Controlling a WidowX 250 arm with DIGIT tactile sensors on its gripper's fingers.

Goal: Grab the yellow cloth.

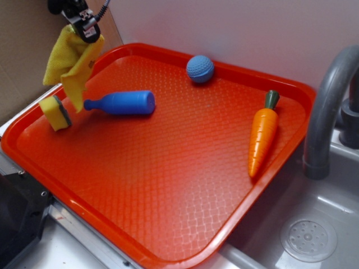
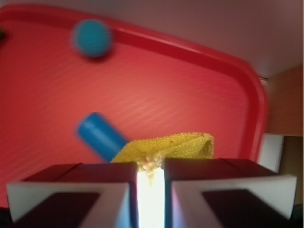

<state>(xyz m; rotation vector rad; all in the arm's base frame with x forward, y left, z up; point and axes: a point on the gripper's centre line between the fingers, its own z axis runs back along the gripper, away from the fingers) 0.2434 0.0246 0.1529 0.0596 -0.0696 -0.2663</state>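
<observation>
The yellow cloth (image 1: 67, 64) hangs limp from my gripper (image 1: 85, 31) above the far left corner of the red tray (image 1: 168, 185), its pointed lower corner dangling near the blue bowling pin (image 1: 123, 103). My gripper is shut on the cloth's top edge. In the wrist view the cloth (image 2: 175, 147) bunches just beyond the closed gripper (image 2: 151, 171), with the pin's end (image 2: 99, 135) to the left of it.
A yellow sponge block with a dark base (image 1: 55, 112) sits at the tray's left rim under the cloth. A blue ball (image 1: 199, 69) lies at the far rim and shows in the wrist view (image 2: 91, 38). A toy carrot (image 1: 262, 134) lies right. A grey faucet (image 1: 328, 112) and sink stand right.
</observation>
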